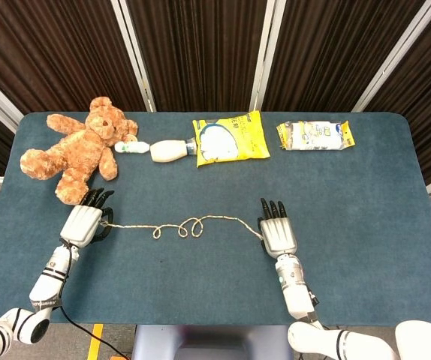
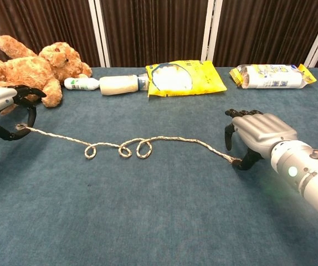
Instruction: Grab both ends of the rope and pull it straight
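Your left hand [image 2: 1, 113] has its dark fingers curled round into a ring, pinching the frayed end of the rope [image 2: 120, 146] between thumb and fingertip. Your right hand [image 2: 257, 136], silver shell on the back with black fingers, is hooked down over the other end; the chest view shows the thumb tip touching the frayed tuft, but whether the fingers have actually clamped it, you can't tell from either view.

The rope is thin, twisted, tan-and-white cord lying on the fuzzy blue felt table [image 1: 366, 187] between your two hands. It isn't straight: it runs taut-ish from the left hand, then there are three small loops roughly midway, then a gentle arc over to the right hand.

Beyond the left hand, further back, a shaggy orange-brown teddy bear [image 1: 76, 150] is sprawled on its back. Just beside its head lies a white plastic bottle [image 1: 159, 149] on its side, and touching that is a larger cream bottle, then a crinkly yellow bag [image 1: 228, 138] with a white-and-blue oval patch. Back past the right hand sits a smaller yellow, white and blue packet [image 1: 315, 135]. The print on both is too small to read.
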